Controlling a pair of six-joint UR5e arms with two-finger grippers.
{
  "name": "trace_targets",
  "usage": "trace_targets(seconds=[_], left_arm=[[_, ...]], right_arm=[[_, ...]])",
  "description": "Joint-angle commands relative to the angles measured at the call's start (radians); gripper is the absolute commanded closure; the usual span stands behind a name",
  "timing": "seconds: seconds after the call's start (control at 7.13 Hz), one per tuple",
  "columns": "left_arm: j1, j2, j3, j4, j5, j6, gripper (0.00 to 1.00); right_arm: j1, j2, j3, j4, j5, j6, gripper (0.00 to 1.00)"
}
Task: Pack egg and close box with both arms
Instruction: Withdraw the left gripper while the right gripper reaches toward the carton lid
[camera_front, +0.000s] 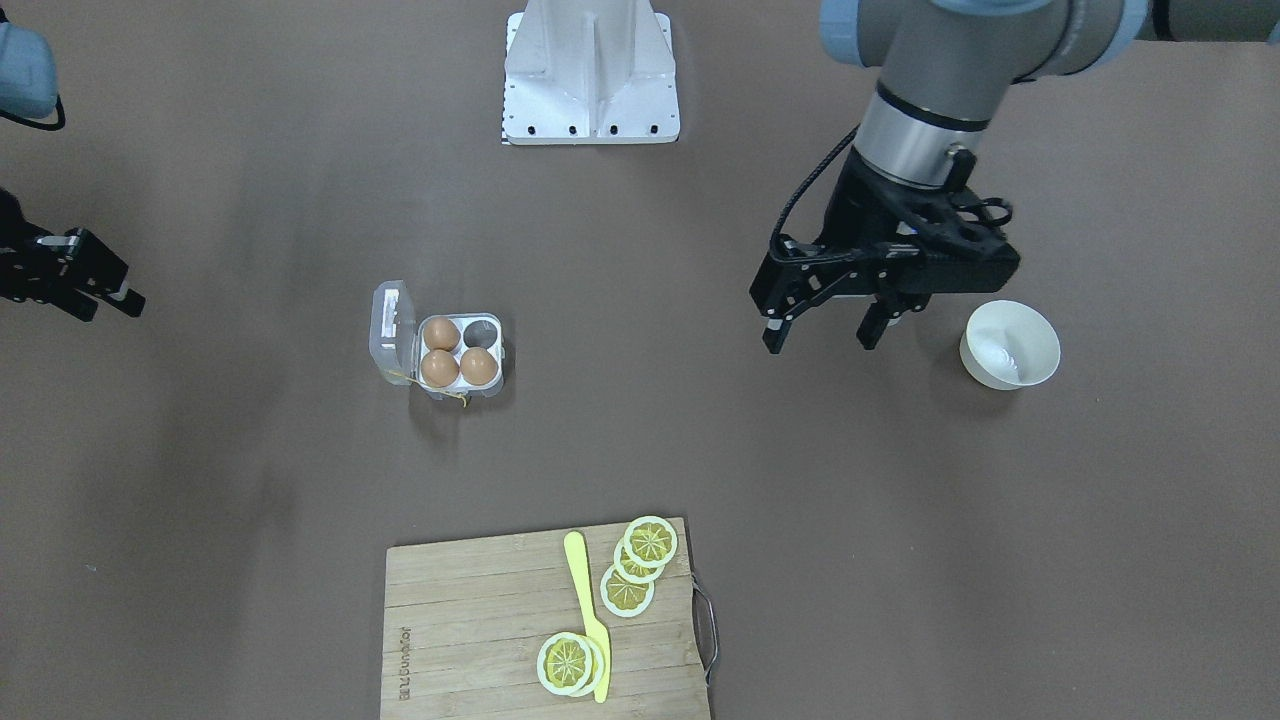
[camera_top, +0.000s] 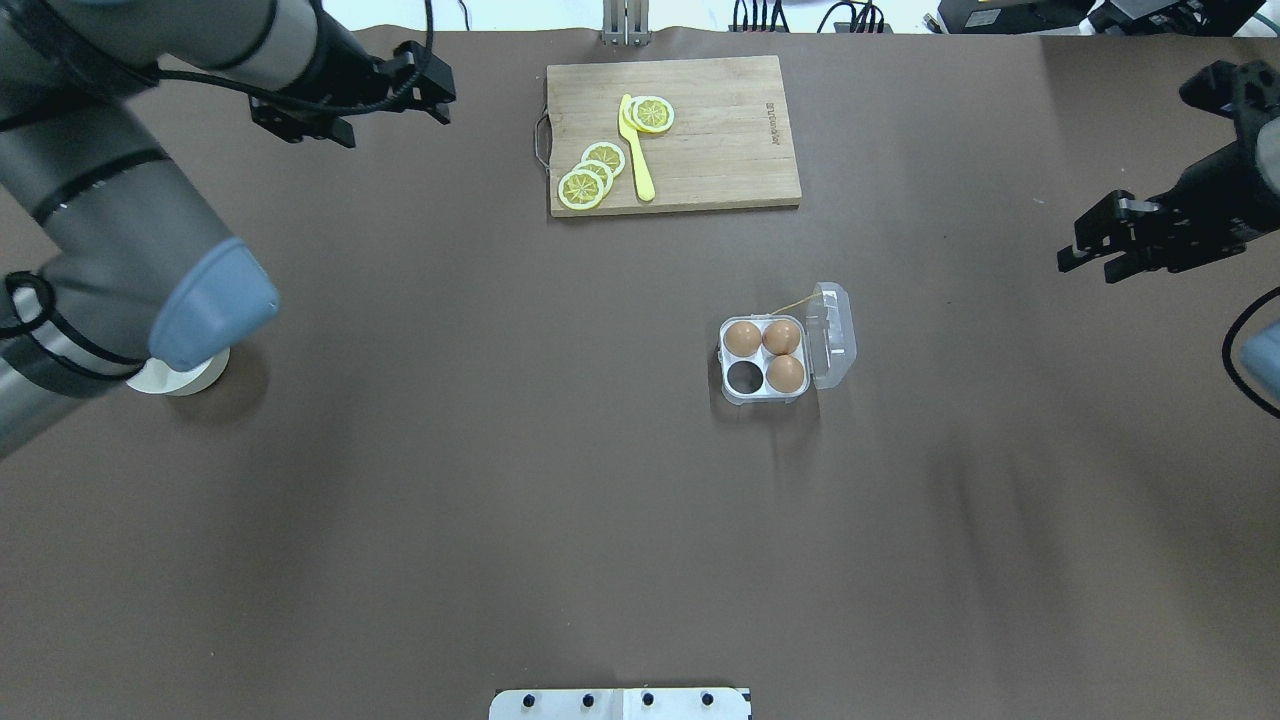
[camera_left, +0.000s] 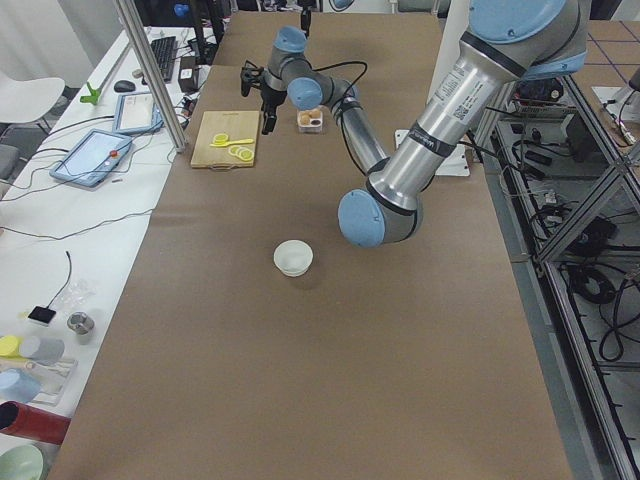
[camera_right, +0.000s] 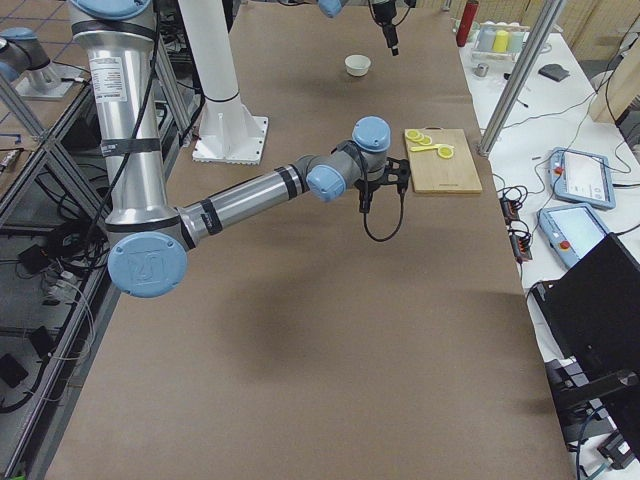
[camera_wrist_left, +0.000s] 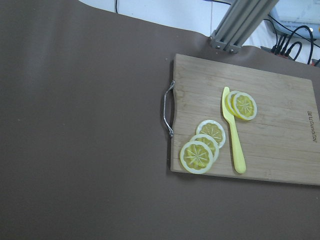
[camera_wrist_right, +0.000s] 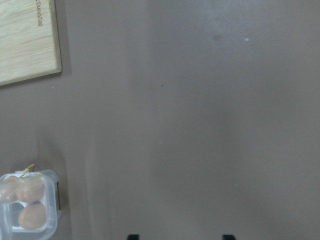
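The clear box (camera_front: 440, 352) lies open on the brown table, its lid (camera_front: 393, 330) standing up, tilted outward. Three brown eggs (camera_front: 441, 333) fill three cells; the fourth cell (camera_front: 482, 332) is empty. The box also shows in the overhead view (camera_top: 765, 360) and at the lower left of the right wrist view (camera_wrist_right: 27, 207). I see no loose egg. My left gripper (camera_front: 820, 342) is open and empty, above the table beside the white bowl (camera_front: 1010, 345). My right gripper (camera_front: 110, 308) is open and empty, far out on the box's lid side.
A wooden cutting board (camera_front: 480, 620) with lemon slices (camera_front: 640, 565) and a yellow knife (camera_front: 588, 610) lies at the operators' edge. The white bowl looks empty and is partly hidden by my left arm in the overhead view (camera_top: 185, 378). The white base (camera_front: 590, 75) stands at the robot's side.
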Motion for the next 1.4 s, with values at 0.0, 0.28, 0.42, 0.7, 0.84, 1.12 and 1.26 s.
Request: trace_targets(seconds=[0.0, 0.28, 0.42, 0.7, 0.84, 1.12, 1.26], left_arm=[[-0.106, 0.019, -0.014, 0.045, -0.083, 0.114, 0.02], [-0.134, 0.023, -0.014, 0.047, -0.103, 0.122, 0.02], [-0.136, 0.023, -0.015, 0.047, -0.103, 0.122, 0.02], [-0.137, 0.025, -0.015, 0.047, -0.103, 0.122, 0.02], [-0.142, 0.025, -0.015, 0.047, -0.103, 0.122, 0.02], [-0.142, 0.028, -0.014, 0.047, -0.103, 0.128, 0.02], [-0.143, 0.031, -0.014, 0.047, -0.103, 0.128, 0.02]], right_arm=[[-0.102, -0.004, -0.074, 0.255, -0.027, 0.195, 0.90], [-0.190, 0.001, -0.144, 0.458, -0.110, 0.327, 1.00], [-0.230, 0.007, -0.154, 0.521, -0.122, 0.386, 1.00], [-0.294, 0.022, -0.163, 0.566, -0.174, 0.396, 1.00], [-0.310, 0.054, -0.172, 0.566, -0.182, 0.419, 1.00], [-0.331, 0.143, -0.207, 0.563, -0.184, 0.506, 1.00], [-0.336, 0.201, -0.245, 0.561, -0.193, 0.510, 1.00]])
